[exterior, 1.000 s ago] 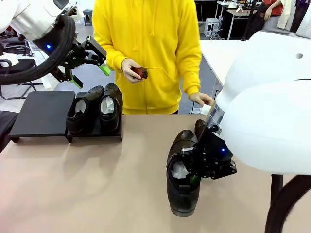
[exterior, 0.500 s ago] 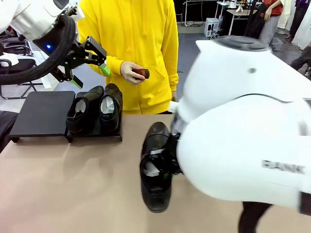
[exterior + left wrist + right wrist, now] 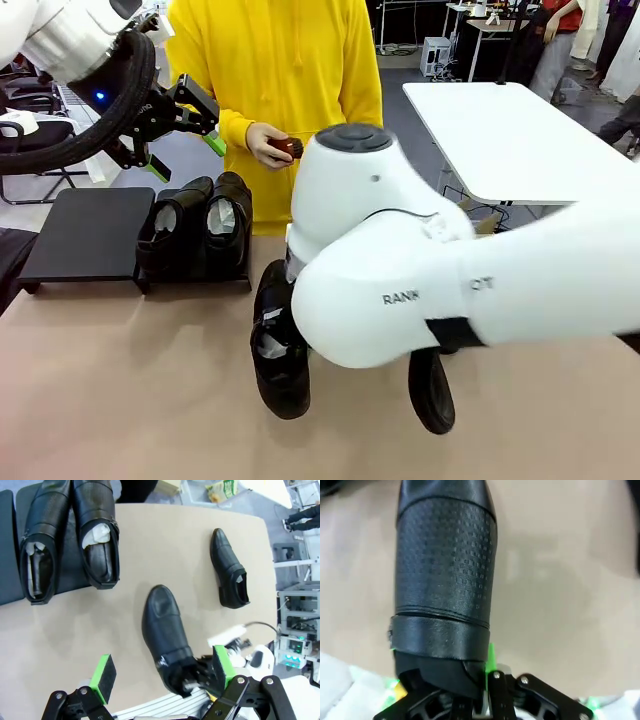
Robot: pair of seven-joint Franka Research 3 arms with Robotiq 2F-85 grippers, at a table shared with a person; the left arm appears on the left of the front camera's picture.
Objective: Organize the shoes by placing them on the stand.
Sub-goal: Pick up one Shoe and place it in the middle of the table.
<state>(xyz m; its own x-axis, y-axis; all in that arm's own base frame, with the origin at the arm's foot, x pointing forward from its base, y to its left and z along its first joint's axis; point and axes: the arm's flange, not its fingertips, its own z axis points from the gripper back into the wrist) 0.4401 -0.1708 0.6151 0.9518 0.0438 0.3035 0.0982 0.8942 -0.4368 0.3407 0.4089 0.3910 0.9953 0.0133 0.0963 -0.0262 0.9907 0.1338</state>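
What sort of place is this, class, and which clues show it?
Probably a robotics lab: a white robot arm holds a black shoe at a tan table, with another white table and electronic equipment nearby.

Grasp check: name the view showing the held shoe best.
Left wrist view: the held shoe shows nearly whole, heel in the right gripper. Front view: the right arm hides part. Right wrist view: a cropped close-up.

Glossy black leather shoe [image 3: 445,570] with dimpled upper; crumpled white paper [image 3: 97,532]; matt stand [image 3: 85,235].
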